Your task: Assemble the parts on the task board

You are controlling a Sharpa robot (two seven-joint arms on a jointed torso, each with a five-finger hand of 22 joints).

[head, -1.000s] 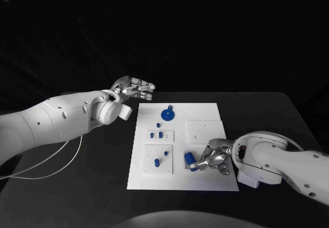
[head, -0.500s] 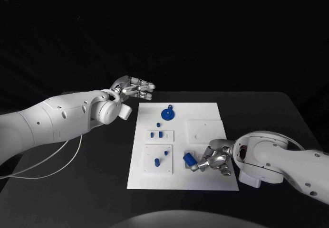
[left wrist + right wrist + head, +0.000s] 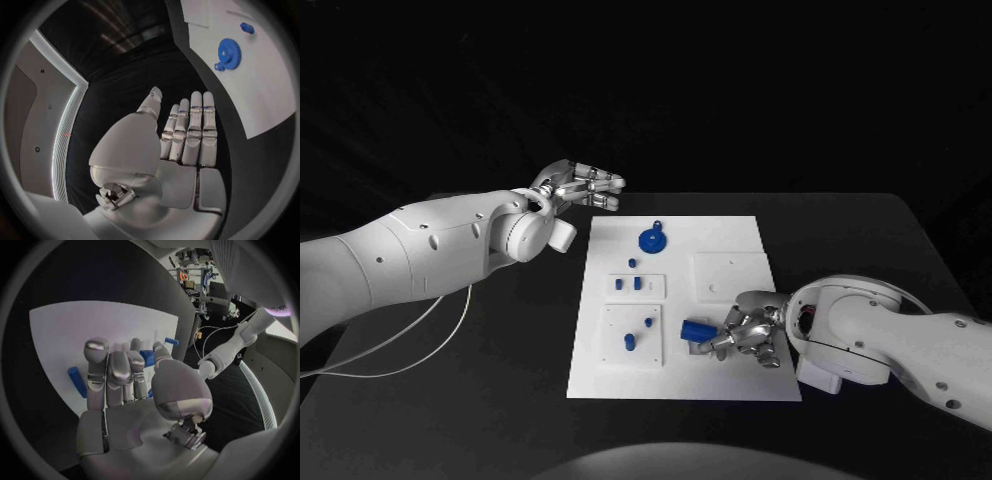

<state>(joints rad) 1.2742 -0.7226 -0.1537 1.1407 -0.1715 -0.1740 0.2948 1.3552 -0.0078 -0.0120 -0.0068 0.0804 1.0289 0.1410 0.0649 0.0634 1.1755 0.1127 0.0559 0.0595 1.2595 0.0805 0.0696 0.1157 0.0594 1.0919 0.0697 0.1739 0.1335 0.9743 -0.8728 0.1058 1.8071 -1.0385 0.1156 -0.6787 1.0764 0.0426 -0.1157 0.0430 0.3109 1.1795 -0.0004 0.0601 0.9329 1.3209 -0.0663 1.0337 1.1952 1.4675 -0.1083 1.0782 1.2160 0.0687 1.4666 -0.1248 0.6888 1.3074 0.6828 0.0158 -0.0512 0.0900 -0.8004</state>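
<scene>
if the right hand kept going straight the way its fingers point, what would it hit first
Most likely the blue block just beyond the right hand's fingertips on the task board. Whether the fingers already touch it is unclear. Past it lies the white panel with small blue parts.

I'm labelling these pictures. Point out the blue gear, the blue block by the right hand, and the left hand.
blue gear (image 3: 653,240), head view, centre of its disc.
blue block (image 3: 694,331), head view, its top face.
left hand (image 3: 187,135), left wrist view, middle of the outstretched fingers.
</scene>
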